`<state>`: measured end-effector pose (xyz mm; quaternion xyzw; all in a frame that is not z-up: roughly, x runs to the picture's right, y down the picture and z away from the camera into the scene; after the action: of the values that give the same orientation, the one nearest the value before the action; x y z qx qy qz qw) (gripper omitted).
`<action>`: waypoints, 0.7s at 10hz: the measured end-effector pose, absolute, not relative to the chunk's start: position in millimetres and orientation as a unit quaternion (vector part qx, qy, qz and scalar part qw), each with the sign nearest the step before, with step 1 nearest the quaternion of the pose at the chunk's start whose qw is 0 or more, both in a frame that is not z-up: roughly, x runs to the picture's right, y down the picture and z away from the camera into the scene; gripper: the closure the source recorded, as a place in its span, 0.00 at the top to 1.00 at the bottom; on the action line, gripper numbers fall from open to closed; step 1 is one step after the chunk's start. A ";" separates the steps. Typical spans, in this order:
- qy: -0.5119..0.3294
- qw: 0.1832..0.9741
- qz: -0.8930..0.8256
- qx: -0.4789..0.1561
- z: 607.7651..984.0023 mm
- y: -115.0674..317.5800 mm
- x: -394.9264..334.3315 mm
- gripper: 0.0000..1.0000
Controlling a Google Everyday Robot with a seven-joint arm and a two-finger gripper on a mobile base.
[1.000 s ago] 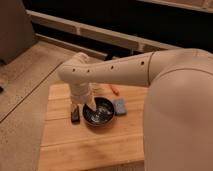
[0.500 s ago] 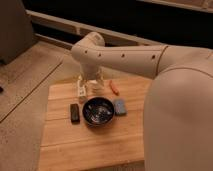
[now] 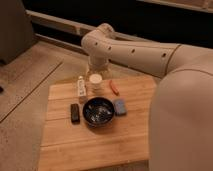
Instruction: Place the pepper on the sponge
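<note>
The small orange-red pepper lies on the wooden board, near its far edge. The blue-grey sponge rests a little nearer, just right of the dark bowl and apart from the pepper. My arm comes in from the right and bends down at the board's far side. My gripper hangs there, between the white tube and the pepper, to the pepper's left and behind the bowl. Nothing shows in it.
A white tube with a dark label lies left of the gripper. A small black rectangular object sits left of the bowl. The board rests on a speckled floor; my large white arm covers the right side.
The arm has lifted from over the bowl and drawn back toward the board's far edge. The pepper, sponge and bowl have stayed where they were.
</note>
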<state>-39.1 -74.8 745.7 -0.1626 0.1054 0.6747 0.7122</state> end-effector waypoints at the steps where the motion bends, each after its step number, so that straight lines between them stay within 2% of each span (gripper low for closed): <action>1: 0.106 0.713 0.674 -0.162 745.9 -74.4 -38.8 0.65; 4: 0.120 0.721 0.669 -0.138 761.5 -74.6 -26.1 0.65; 7: 0.094 0.731 0.665 -0.123 789.4 -96.8 -9.2 0.65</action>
<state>-9.2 -96.8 789.4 -0.1228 0.0938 0.6649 0.7308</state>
